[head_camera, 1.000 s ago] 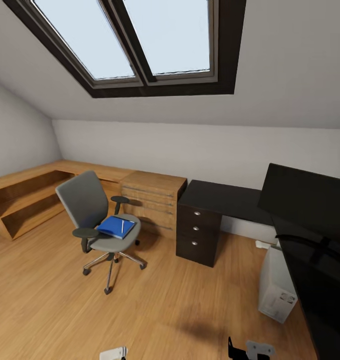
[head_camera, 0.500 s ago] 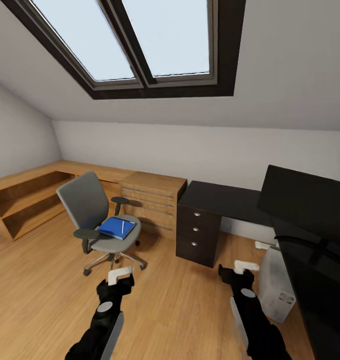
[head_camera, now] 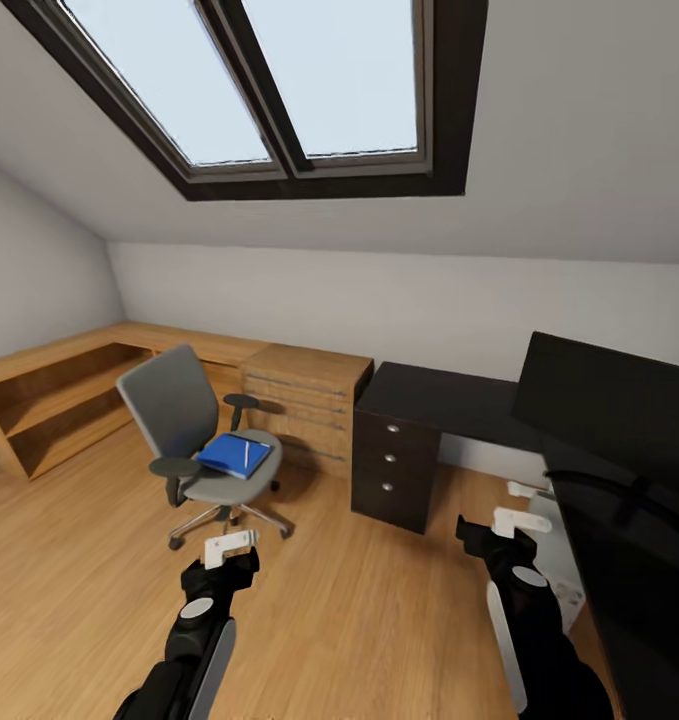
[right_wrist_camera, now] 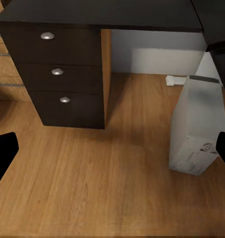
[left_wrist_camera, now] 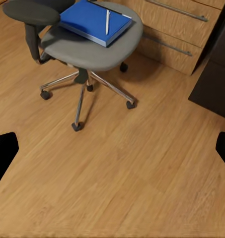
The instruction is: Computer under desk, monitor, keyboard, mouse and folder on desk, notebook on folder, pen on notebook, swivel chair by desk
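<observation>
Head view: an attic bedroom with a skylight (head_camera: 309,85) set in the sloped ceiling and a wooden floor (head_camera: 359,620). The grey swivel chair (head_camera: 194,440) stands on the floor in front of a light wooden drawer unit (head_camera: 304,400), apart from the dark worktop (head_camera: 444,400). A blue folder (head_camera: 234,453) lies flat on the chair seat, with a pen (head_camera: 246,455) resting on top of it; whether a notebook lies between them cannot be told at this size. The black monitor (head_camera: 614,400) stands on the worktop at the right, and the white computer (head_camera: 559,560) stands on the floor beneath it, beside the dark drawer pedestal (head_camera: 394,470). Both arms reach forward over the floor, the left tool (head_camera: 229,548) pointing toward the chair and the right tool (head_camera: 519,522) toward the computer. In the left wrist view the fingertips (left_wrist_camera: 4,148) sit at opposite edges, so that tool is spread wide and empty; the right wrist view shows the same wide, empty spread, with fingertips (right_wrist_camera: 3,148) framing the pedestal and computer.
</observation>
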`<state>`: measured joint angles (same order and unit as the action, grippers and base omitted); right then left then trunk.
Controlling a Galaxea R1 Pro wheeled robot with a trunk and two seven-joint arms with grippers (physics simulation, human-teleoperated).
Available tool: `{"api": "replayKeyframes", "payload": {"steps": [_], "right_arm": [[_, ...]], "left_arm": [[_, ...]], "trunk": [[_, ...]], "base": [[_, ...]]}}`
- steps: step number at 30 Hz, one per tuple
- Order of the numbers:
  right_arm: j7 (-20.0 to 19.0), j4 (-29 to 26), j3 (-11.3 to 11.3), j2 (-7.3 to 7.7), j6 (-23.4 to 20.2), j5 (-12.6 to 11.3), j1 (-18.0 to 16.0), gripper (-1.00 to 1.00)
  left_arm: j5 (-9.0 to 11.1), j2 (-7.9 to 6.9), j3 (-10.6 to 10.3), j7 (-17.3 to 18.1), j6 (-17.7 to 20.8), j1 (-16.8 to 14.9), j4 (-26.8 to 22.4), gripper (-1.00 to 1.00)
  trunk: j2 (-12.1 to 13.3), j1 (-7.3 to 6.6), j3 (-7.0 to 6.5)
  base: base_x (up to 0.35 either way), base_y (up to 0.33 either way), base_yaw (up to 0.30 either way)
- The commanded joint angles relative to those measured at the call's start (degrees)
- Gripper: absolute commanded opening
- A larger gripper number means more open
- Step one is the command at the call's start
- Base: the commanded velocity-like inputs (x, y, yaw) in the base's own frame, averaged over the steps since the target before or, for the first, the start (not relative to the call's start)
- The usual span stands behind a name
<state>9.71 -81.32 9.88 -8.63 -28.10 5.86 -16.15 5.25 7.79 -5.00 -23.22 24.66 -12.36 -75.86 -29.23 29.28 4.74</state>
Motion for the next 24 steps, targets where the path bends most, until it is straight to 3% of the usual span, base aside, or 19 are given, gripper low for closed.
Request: {"api": "replayKeyframes", "payload": {"steps": [1, 8, 16, 24], "right_arm": [[-0.1, -0.1, 0.1, -0.07, -0.4, 0.6, 0.0, 1.0], [0.0, -0.1, 0.0, -0.24, -0.5, 0.6, 0.1, 1.0], [0.0, -0.1, 0.1, -0.19, -0.5, 0.6, 0.1, 1.0], [0.0, -0.1, 0.1, 0.05, -0.3, 0.6, 0.1, 1.0]], "left_arm": [[0.6, -0.03, -0.1, -0.5, 0.2, 0.1, -0.1, 1.0], [0.6, -0.01, -0.2, -0.5, 0.1, 0.6, 0.0, 1.0], [0.5, 0.12, -0.3, -0.5, 0.2, 0.6, 0.8, 1.0], [0.5, 0.28, -0.3, -0.5, 0.2, 0.6, 1.0, 1.0]], "trunk": [[0.3, -0.21, -0.06], [3.1, -1.75, -1.33], [6.3, -3.5, -2.96], [6.3, -3.5, -3.08]], "base": [[-0.198, 0.0, 0.0], [-0.319, 0.0, -0.013], [-0.327, -0.063, -0.196], [-0.195, -0.131, -0.26]]}}
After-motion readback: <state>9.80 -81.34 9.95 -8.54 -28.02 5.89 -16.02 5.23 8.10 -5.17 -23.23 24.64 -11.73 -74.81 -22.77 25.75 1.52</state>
